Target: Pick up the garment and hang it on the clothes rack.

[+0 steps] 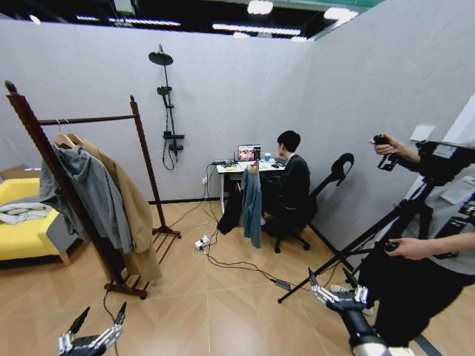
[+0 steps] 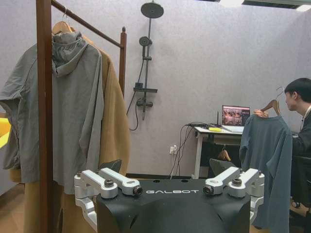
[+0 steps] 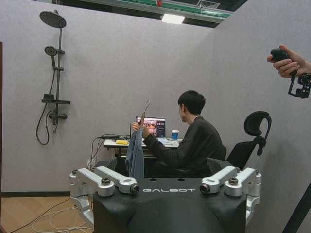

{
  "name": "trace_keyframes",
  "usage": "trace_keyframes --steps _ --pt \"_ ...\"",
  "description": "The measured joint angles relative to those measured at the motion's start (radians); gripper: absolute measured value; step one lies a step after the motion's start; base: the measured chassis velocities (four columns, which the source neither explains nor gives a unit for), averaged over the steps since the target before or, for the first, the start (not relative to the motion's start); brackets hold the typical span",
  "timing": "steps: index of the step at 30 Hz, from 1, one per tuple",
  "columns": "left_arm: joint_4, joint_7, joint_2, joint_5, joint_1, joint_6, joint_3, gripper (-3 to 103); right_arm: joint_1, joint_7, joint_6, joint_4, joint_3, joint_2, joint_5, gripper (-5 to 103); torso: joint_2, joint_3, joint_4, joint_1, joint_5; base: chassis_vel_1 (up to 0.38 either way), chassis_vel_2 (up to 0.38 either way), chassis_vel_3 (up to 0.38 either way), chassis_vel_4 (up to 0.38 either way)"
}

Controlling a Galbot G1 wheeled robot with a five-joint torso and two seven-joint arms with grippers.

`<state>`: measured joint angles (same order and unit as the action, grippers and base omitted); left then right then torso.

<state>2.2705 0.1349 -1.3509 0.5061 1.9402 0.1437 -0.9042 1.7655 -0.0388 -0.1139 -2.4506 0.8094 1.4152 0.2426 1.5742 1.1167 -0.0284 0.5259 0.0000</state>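
The garment [image 1: 251, 206], a teal-blue top on a wooden hanger [image 2: 272, 105], hangs from the hand of a person seated at the far desk. It also appears in the left wrist view [image 2: 265, 160] and the right wrist view [image 3: 136, 156]. The clothes rack [image 1: 90, 119] stands at the left, dark red-brown, with a grey hooded jacket [image 1: 96, 193] and a tan coat [image 1: 133, 208] on its rail. My left gripper [image 1: 99, 317] is low at the near left, open and holding nothing. My right gripper [image 1: 330, 280] is low at the near right, open too. Both are far from the garment.
A black shower pole [image 1: 167, 104] is fixed to the back wall. The desk [image 1: 245, 167] carries a laptop. Cables [image 1: 223, 259] trail across the wooden floor. A yellow sofa [image 1: 22, 226] sits far left. A tripod [image 1: 371, 237] and a person holding a camera rig stand at the right.
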Motion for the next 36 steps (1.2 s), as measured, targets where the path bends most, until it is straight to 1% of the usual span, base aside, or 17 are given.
trace_keyframes --steps 1,2,3,4,8,14,19,21,32,36 --pt "0.0 0.0 0.0 0.0 0.0 0.0 0.0 100 -0.015 0.003 -0.045 -0.02 0.004 0.006 -0.002 100 0.0 0.0 -0.0001 0.0 0.0 0.0 0.0 0.0 0.0" --pt "0.0 0.0 0.0 0.0 0.0 0.0 0.0 100 -0.015 0.003 -0.045 -0.02 0.004 0.006 -0.002 100 0.0 0.0 -0.0001 0.0 0.0 0.0 0.0 0.0 0.0" --pt "0.0 0.0 0.0 0.0 0.0 0.0 0.0 100 -0.034 -0.028 -0.079 -0.042 0.02 0.01 0.04 100 0.0 0.0 0.0 0.0 0.0 0.0 0.0 0.0 0.0" --pt "0.0 0.0 0.0 0.0 0.0 0.0 0.0 100 -0.03 -0.033 -0.075 -0.049 0.029 0.018 0.063 100 0.0 0.0 0.0001 0.0 -0.0001 0.0 0.0 0.0 0.0" --pt "0.0 0.0 0.0 0.0 0.0 0.0 0.0 100 -0.028 -0.033 -0.04 -0.018 0.029 0.024 0.06 100 0.0 0.0 -0.0003 0.0 0.0001 0.0 0.0 0.0 0.0" --pt "0.0 0.0 0.0 0.0 0.0 0.0 0.0 100 -0.046 -0.03 -0.029 -0.002 0.019 0.016 0.07 100 0.0 0.0 -0.0001 0.0 0.0001 0.0 0.0 0.0 0.0" --pt "0.0 0.0 0.0 0.0 0.0 0.0 0.0 100 -0.055 -0.012 -0.01 0.022 -0.002 0.016 0.069 100 0.0 0.0 -0.0001 0.0 0.0001 0.0 0.0 0.0 0.0" --pt "0.0 0.0 0.0 0.0 0.0 0.0 0.0 100 -0.055 0.001 -0.002 0.031 -0.006 0.007 0.054 100 0.0 0.0 -0.0001 0.0 0.0001 0.0 0.0 0.0 0.0" --pt "0.0 0.0 0.0 0.0 0.0 0.0 0.0 100 -0.057 0.007 -0.01 0.042 -0.004 0.003 0.05 100 0.0 0.0 -0.0002 0.0 0.0 0.0 0.0 0.0 0.0" --pt "0.0 0.0 0.0 0.0 0.0 0.0 0.0 100 -0.059 0.02 -0.001 0.056 -0.003 0.002 0.046 100 0.0 0.0 -0.0002 0.0 0.0001 0.0 0.0 0.0 0.0"
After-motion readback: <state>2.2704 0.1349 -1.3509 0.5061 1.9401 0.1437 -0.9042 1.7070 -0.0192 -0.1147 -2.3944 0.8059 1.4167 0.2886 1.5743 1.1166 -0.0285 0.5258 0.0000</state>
